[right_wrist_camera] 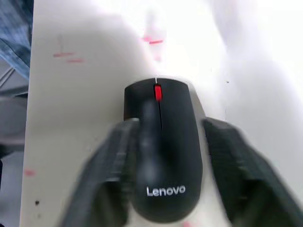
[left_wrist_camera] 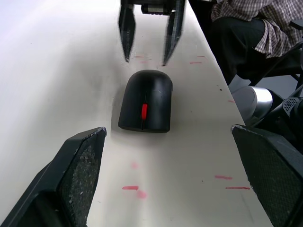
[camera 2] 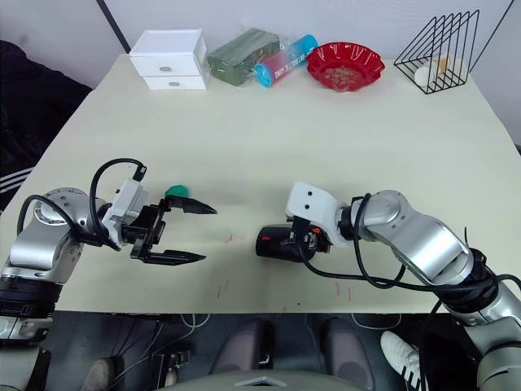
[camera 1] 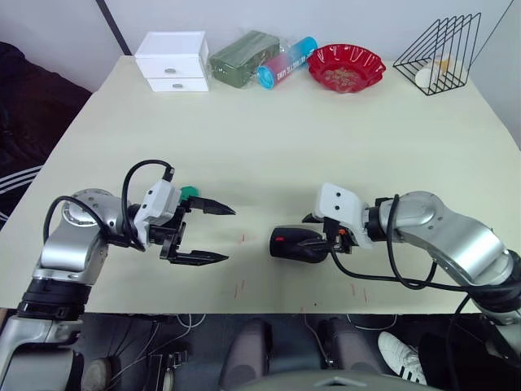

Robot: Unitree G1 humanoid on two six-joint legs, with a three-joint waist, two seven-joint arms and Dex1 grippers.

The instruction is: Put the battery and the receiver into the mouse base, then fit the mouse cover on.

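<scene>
Your right pincer (camera 1: 319, 236) sits low near the desk's front edge, its two fingers spread to either side of the mouse cover (right_wrist_camera: 163, 151), which lies on the cream desk (camera 1: 269, 138). In the right wrist view the fingers flank the shell's rear half; whether they touch it you cannot tell, as they are blurred. That shell bears white lettering at the pincer end and a red wheel at the far end. Your left pincer (camera 1: 210, 234) hovers well apart, wide open and holding nothing, pointing toward the mouse, with something small and green (camera 1: 189, 192) just behind its upper finger. Faint red marks (camera 1: 241, 287) dot the desk nearby. Along the far edge stand a white drawer box (camera 1: 172, 61), a green packet (camera 1: 242, 57), a blue tube (camera 1: 286, 62), a red bowl (camera 1: 346, 67) and a black wire rack (camera 1: 440, 50). Beyond the desk edge, the left wrist view shows a seated person in a checked sleeve (left_wrist_camera: 251, 19), cut off by the frame.
</scene>
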